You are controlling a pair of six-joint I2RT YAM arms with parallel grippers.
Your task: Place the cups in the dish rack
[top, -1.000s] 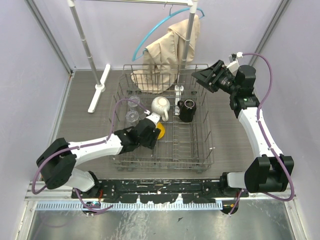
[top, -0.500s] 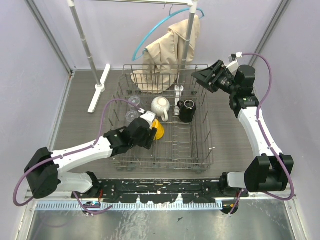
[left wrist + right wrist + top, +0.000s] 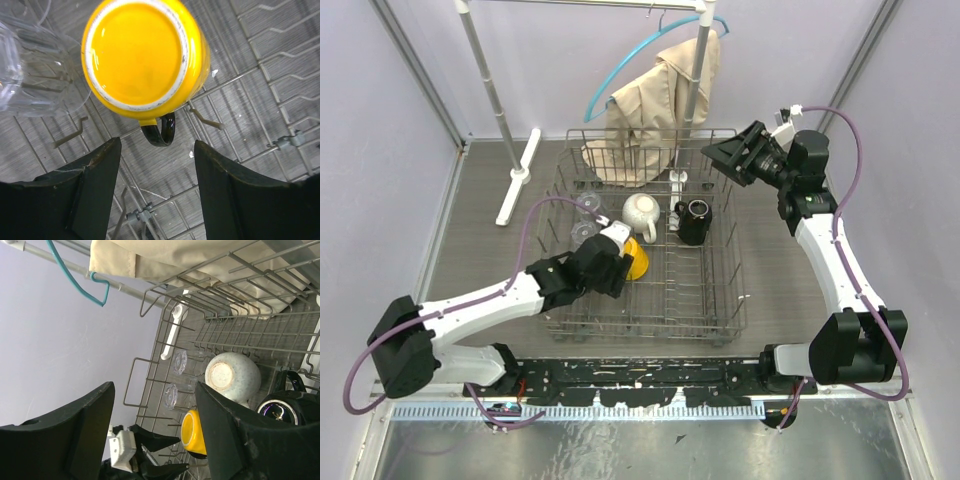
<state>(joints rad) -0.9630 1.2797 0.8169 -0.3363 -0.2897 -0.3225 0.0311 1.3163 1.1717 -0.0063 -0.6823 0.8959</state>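
Dish rack: middle of the table, all five cups inside it.
Glass tumblers: two, one behind the other, against the rack's left edge, far half.
Left gripper: low inside the rack, left of centre; jaws parted and holding nothing, fingertips either side of the yellow mug's dark handle without touching it.
Yellow mug: bottom up, just beside the nearer tumbler, left of the rack's centre.
White mug: underside up, far half, near the centre line.
Black mug: bottom up, right of the white mug, far half.
Right gripper: above the rack's far right corner, jaws wide apart, empty.
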